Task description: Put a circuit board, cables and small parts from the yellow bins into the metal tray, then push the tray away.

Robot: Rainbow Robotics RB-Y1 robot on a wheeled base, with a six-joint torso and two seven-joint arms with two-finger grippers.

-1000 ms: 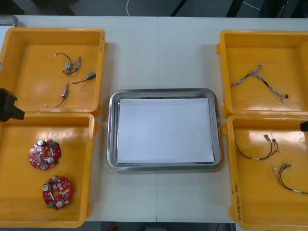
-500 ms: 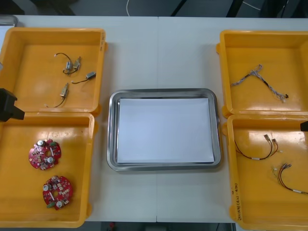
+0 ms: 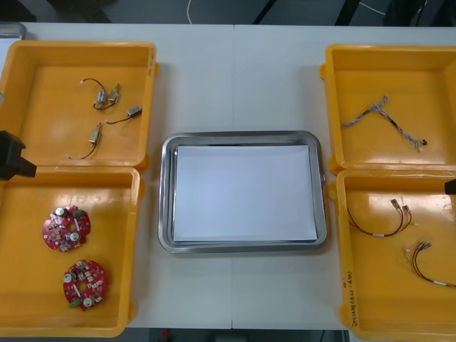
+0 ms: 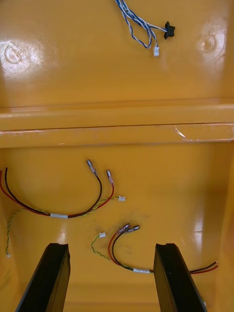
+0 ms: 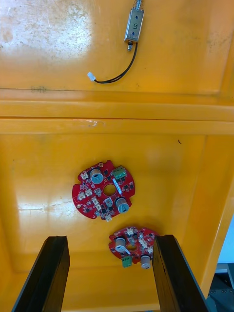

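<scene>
Task at start. My left claw [image 5: 111, 239]: wide open, empty, above circuit boards [image 5: 104, 190], nearer one between fingers. My right claw [image 4: 112, 245]: wide open, empty, cables [image 4: 63, 207] just ahead. Metal tray [image 3: 243, 137]: nothing loaded. All picks and push remain.

The front camera looks steeply down from high above the light table [image 3: 235, 78], taking in the shiny rectangular metal tray [image 3: 165, 192] and the yellow plastic bins [image 3: 142, 107] on both sides. The left wrist camera hangs close over one bin, facing past the left gripper [image 5: 111, 239]. Two round red circuit boards [image 5: 104, 190] [image 3: 65, 229] lie between and just beyond its fingertips, shared with the front view. The right wrist camera, equally close, looks past the right gripper [image 4: 112, 245] at thin red-and-black cables [image 4: 63, 212] [image 3: 377, 231], likewise shared.
</scene>
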